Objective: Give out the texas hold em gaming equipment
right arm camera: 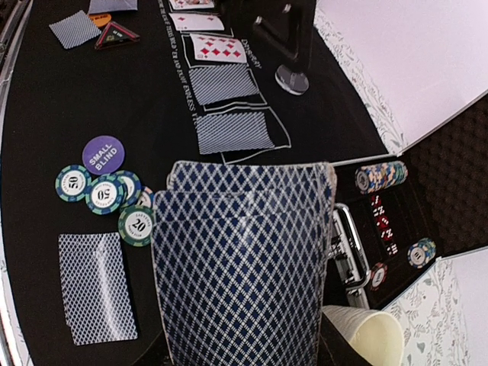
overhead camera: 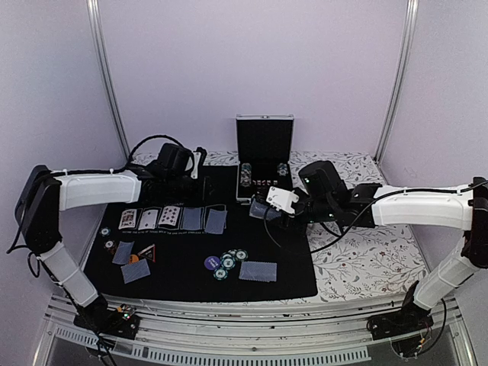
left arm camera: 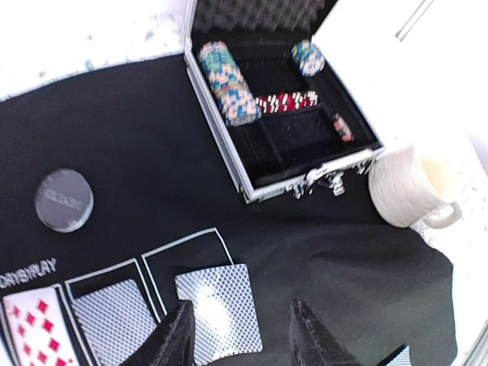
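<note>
**Case open, right arm's got the deck**

Alu poker case [overhead camera: 264, 164] sits open at the back of the black mat [overhead camera: 191, 278]. It has a long chip stack [left arm camera: 226, 82] lying sideways in the left slot, a short stack [left arm camera: 308, 57] back right and red dice [left arm camera: 287, 101] in the middle. Cream mug [left arm camera: 412, 187] is just beside its front corner. Right gripper [overhead camera: 278, 204] is clamped on a blue-backed card stack [right arm camera: 244, 267], backs to the wrist cam, long axis along the fingers. Left gripper [left arm camera: 244, 339] hangs partway open w/ no grip, over a face-down card [left arm camera: 219, 309] in the row.

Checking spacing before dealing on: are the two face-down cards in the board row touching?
Apart. Left wrist view: a strip of black mat shows between the end card and the neighbour card.
</note>
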Controlling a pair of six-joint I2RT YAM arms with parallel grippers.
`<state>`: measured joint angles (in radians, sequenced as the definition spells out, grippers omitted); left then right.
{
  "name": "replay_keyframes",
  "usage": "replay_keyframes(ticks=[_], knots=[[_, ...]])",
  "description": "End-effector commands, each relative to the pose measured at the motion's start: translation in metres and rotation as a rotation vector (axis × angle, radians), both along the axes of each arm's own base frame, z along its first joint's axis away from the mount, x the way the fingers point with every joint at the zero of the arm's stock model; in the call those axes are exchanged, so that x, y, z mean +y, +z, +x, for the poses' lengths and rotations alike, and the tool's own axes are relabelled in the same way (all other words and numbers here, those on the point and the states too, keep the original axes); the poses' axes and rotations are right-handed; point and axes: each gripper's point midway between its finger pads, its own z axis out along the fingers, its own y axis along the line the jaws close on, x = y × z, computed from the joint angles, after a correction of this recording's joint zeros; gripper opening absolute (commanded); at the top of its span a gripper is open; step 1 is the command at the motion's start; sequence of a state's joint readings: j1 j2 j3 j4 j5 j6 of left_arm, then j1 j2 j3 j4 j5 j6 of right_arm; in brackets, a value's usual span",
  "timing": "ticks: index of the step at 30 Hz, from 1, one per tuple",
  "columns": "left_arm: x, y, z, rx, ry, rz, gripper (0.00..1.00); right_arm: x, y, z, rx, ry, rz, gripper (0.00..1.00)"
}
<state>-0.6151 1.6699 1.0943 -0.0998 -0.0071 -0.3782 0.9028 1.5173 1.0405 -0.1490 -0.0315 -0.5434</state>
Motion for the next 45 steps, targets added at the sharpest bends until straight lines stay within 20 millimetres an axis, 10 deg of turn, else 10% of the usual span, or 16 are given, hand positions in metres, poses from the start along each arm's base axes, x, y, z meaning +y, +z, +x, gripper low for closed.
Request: replay_keyframes(ticks=[1,13,21,34,43,45], knots=[[0.006,-0.004,-0.010,-0.011,-0.016,0.048,0.44,-0.012,-0.018,-0.002,0.088,-0.084,0.000,0.42],[-0.015,-0.066,-0.057,0.105,-0.173,0.191,0.33,-0.045,-0.072,-0.007,0.267,-0.256,-0.040,0.42],[0.000,-0.036,-0.057,0.023,-0.123,0.180,0.35,-0.073,-0.116,-0.005,0.381,-0.424,-0.141,0.41],[0.077,0.016,-0.042,-0.071,0.063,0.176,0.36,-0.090,-0.156,-0.010,0.447,-0.499,-0.268,0.43],[0.106,0.041,-0.040,-0.127,0.127,0.176,0.38,-0.093,-0.156,-0.010,0.458,-0.509,-0.305,0.99],[0.110,0.048,-0.039,-0.140,0.135,0.167,0.39,-0.091,-0.149,-0.009,0.453,-0.508,-0.296,0.99]])
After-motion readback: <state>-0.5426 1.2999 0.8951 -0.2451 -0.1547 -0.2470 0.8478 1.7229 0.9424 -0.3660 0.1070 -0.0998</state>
